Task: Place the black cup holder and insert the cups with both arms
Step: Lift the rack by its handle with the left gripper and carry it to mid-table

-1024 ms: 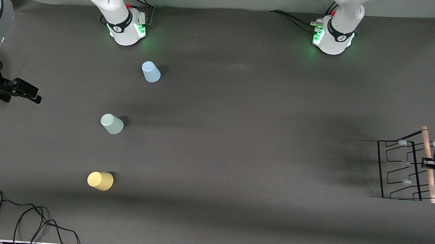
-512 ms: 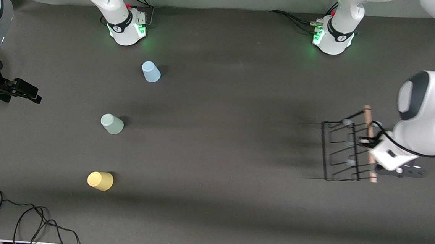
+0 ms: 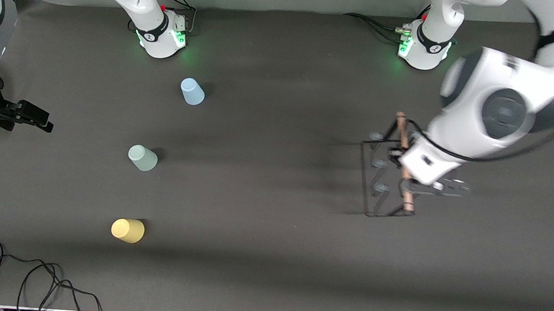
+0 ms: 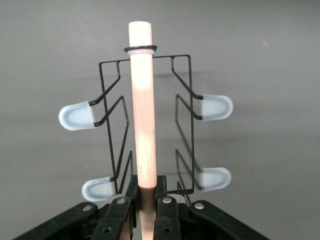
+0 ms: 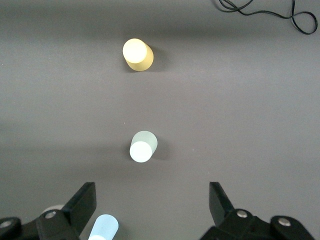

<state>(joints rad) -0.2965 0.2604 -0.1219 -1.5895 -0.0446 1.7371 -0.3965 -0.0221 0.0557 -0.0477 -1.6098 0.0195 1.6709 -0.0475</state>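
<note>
My left gripper (image 3: 400, 160) is shut on the wooden rod handle of the black cup holder (image 3: 400, 126) and holds it in the air over the left arm's end of the table. In the left wrist view the gripper (image 4: 146, 194) clamps the rod, and the cup holder (image 4: 142, 100) hangs with its pale-blue-tipped pegs to both sides. The light blue cup (image 3: 192, 91), the sage green cup (image 3: 142, 158) and the yellow cup (image 3: 128, 230) stand upside down in a row toward the right arm's end. My right gripper (image 3: 39, 119) is open and empty, waiting at that end (image 5: 152, 192).
The two green-lit arm bases (image 3: 161, 33) (image 3: 423, 44) stand along the table's edge farthest from the front camera. A black cable (image 3: 29, 275) lies at the near corner at the right arm's end, and it also shows in the right wrist view (image 5: 270, 12).
My left arm has carried the cup holder from the table's edge at its own end toward the middle, a little farther from the front camera. The right arm and the cups have not moved.
</note>
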